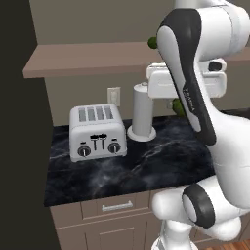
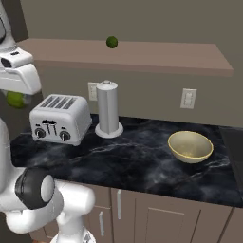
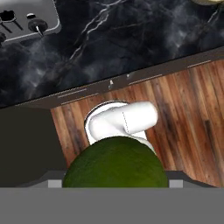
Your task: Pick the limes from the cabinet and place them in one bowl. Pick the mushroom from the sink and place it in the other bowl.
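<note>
A dark green lime (image 3: 116, 162) fills the bottom of the hand view, and my gripper (image 3: 116, 177) is shut on it. In the right base view this lime (image 2: 15, 99) hangs under the white hand at the far left, high above the counter and left of the toaster. From the left base view only a bit of the held lime (image 1: 177, 106) shows behind the arm. A second lime (image 2: 112, 42) rests on the reddish-brown cabinet (image 2: 156, 57) shelf. The pale yellow bowl (image 2: 190, 146) stands empty on the right of the dark counter. The mushroom is out of view.
A silver toaster (image 2: 60, 117) and an upright paper towel roll (image 2: 108, 109) stand at the back of the black marble counter (image 2: 133, 161). The sink's dark edge (image 2: 236, 142) shows at far right. Drawers with silver handles (image 1: 117, 206) lie below.
</note>
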{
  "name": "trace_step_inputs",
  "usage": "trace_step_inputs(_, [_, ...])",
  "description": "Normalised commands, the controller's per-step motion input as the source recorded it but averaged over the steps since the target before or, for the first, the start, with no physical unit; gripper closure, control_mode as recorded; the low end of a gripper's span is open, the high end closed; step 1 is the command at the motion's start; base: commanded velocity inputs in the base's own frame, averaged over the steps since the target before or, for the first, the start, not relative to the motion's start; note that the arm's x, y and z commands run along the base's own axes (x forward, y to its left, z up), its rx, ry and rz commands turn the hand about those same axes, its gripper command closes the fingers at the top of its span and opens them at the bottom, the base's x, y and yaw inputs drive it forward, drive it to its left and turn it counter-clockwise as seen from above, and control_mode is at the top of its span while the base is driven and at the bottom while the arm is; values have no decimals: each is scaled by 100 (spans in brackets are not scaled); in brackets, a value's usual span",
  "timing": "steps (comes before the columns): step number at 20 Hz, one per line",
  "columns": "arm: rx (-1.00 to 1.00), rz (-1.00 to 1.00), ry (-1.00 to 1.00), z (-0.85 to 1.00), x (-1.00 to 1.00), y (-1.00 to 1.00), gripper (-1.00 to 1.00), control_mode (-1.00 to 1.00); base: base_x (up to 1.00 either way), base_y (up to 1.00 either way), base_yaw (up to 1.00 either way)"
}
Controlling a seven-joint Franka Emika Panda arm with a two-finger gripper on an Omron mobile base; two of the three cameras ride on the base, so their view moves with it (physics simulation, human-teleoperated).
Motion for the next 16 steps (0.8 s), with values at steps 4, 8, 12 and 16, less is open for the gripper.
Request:
trace_step_inputs(4, [-2,-2,0,-62,-94,-16,100,-100,0,0,0])
trace_step_inputs(8, [-8,0,-8,-46,-21,-22,100,-100,0,0,0])
trace_step_inputs(12, [-4,5,-8,-36,9,-42,100,-100,0,0,0])
trace_step_inputs(16, [2,10,-7,-35,19,-65,100,-100,0,0,0])
